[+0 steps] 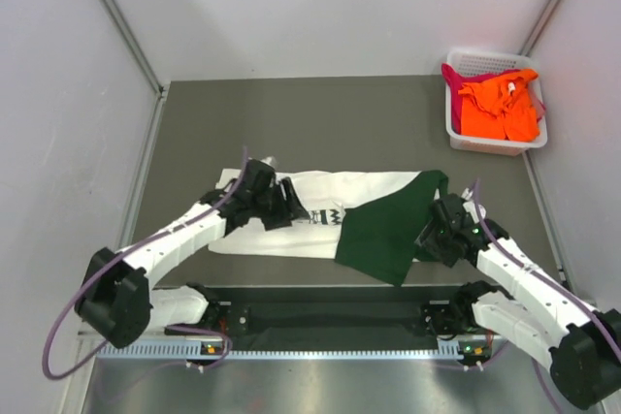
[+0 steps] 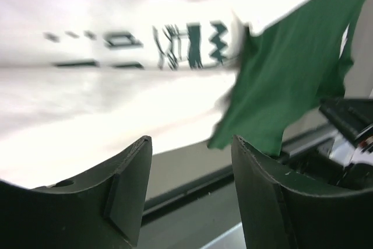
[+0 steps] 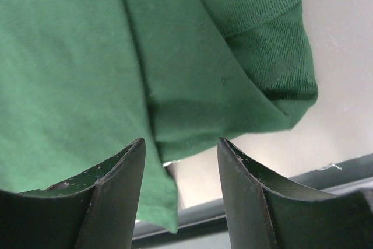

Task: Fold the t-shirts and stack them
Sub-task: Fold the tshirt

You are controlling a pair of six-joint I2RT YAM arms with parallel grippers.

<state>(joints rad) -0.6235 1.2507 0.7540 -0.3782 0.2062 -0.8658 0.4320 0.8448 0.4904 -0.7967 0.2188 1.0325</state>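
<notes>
I take the basket [image 1: 497, 145] as my mark. The white-and-green t-shirt [image 1: 374, 189] lies on the table [image 1: 291, 113], well apart from the basket, down toward the arm bases and off to its left. It is spread as a long band, with a dark green flap [image 1: 383, 230] turned over the end closer to the basket. The orange t-shirt [image 1: 500, 109] and the magenta t-shirt [image 1: 452, 75] sit bunched inside the basket, unfolded.

My left gripper [image 2: 192, 144] is over the printed part of the shirt, on the side far from the basket, its jaws apart with nothing between them. My right gripper [image 3: 180, 144] is at the green end, nearer the basket. Its jaws are parted too, and the folded edge lies just ahead of the fingertips, unclamped as far as I can judge.

The flap lies skewed, with a ribbed cuff doubled up at its corner. If I close the right jaws there, I may catch only the top layer and drag the fold crooked. The left wrist view is blurred, so I cannot judge my height, and closing too low could scrape the table. Uneven lifting by the two arms would twist the band.
</notes>
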